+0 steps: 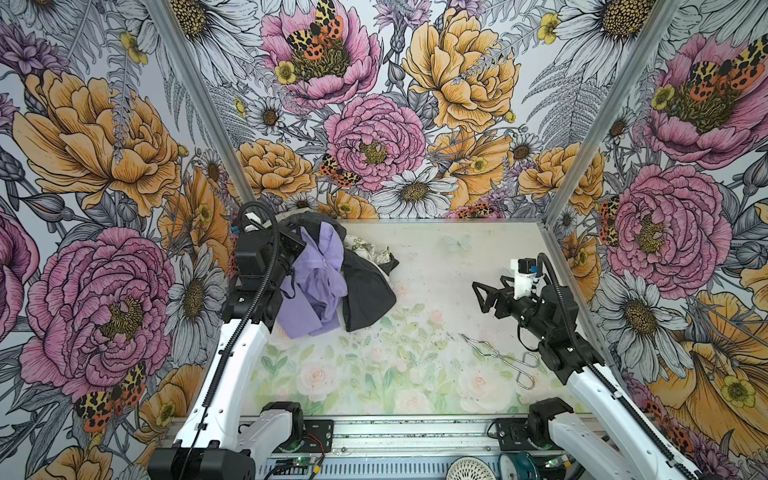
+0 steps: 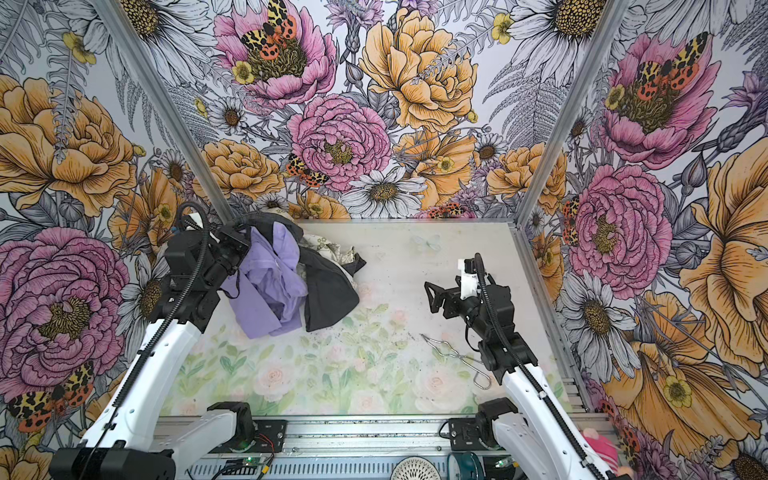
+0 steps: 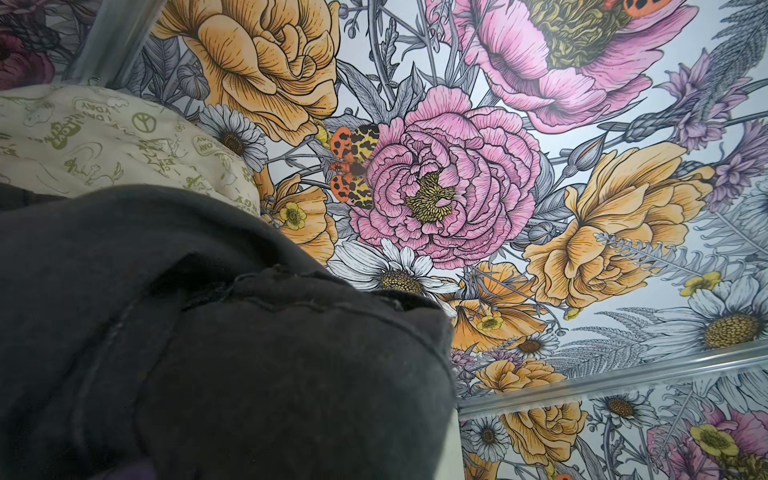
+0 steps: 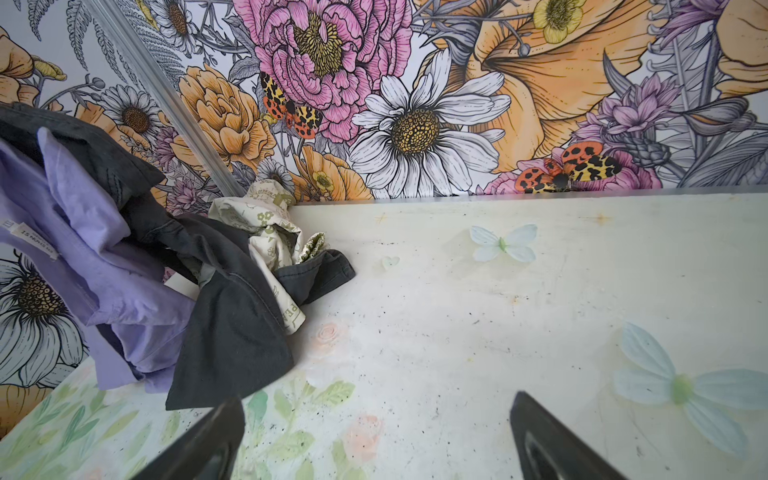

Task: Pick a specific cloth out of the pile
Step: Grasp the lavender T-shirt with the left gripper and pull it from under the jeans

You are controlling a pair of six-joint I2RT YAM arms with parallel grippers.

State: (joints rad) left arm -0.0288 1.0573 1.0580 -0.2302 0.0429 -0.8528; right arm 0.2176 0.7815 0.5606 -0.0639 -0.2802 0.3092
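The cloth (image 1: 316, 282) hangs at the table's (image 1: 440, 266) ten o'clock, bunched with the charcoal garment (image 1: 365, 291) around the left fingers. These are closed and buried, so we cannot tell which fabric they pinch. The right fingers (image 4: 552, 444) gape empty at three o'clock. Floral walls (image 1: 374, 124) surround us. Only the right wrist view shows the cloth's label (image 4: 35, 241).

Cloth (image 1: 316, 286) plain lavender, white tag. Garment (image 1: 370, 291) charcoal-black. Cream cloth (image 3: 104, 141) has olive-green print. Bench (image 1: 374, 374) off-white with faded pink roses, green leaves, pale blue butterflies. Walls (image 1: 374, 124) pink, orange, white flowers, black outlines. Tongs (image 1: 505, 358) silver. Arms (image 1: 232, 365) white and black.
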